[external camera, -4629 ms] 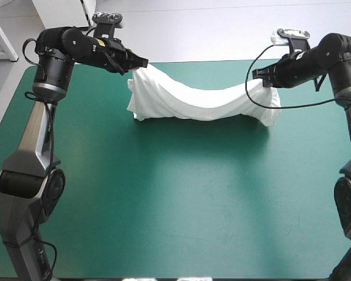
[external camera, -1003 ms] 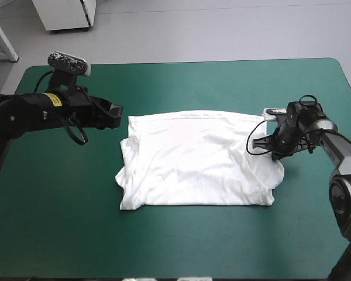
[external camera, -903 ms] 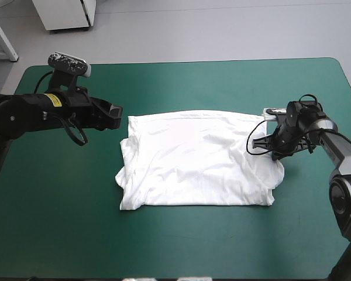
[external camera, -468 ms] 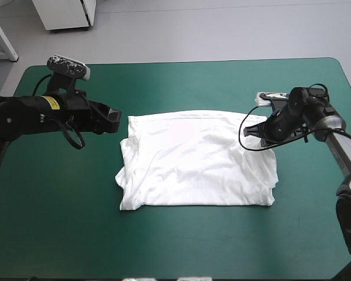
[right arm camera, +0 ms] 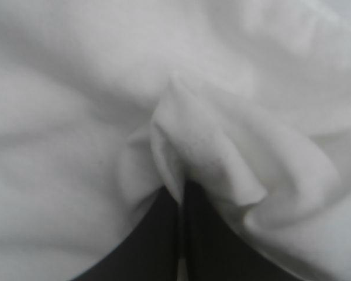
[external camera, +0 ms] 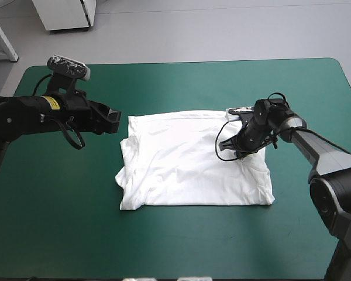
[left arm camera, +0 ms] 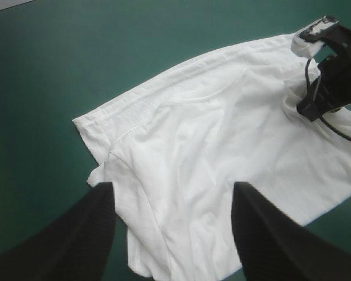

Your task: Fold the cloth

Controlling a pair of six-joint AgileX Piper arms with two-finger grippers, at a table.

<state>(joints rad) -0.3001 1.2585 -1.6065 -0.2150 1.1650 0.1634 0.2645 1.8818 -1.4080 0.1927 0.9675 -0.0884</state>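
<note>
The white T-shirt (external camera: pixel 181 164) lies flat in a folded rectangle at the table's middle. My right gripper (external camera: pixel 236 146) is low over the shirt's right part, shut on a pinched fold of its right edge, which is pulled in toward the middle. The right wrist view shows the black fingers (right arm camera: pixel 164 234) meeting under that white fold, the gripper (right arm camera: pixel 182 205) closed on the T-shirt (right arm camera: pixel 76 117). My left gripper (external camera: pixel 117 119) hovers open just off the shirt's far left corner, holding nothing. In its own view the open gripper (left arm camera: pixel 174 188) frames the T-shirt (left arm camera: pixel 222 134), with the right gripper (left arm camera: pixel 330 88) beyond.
Bare teal-green cover (external camera: pixel 181 246) surrounds the shirt on all sides, widest toward the near edge and both ends. The right arm (external camera: pixel 316 146) reaches in over the table's right side.
My right gripper has moved left from the shirt's right edge, carrying that edge inward over the shirt. The left arm has let go of the shirt and moved back, open.
</note>
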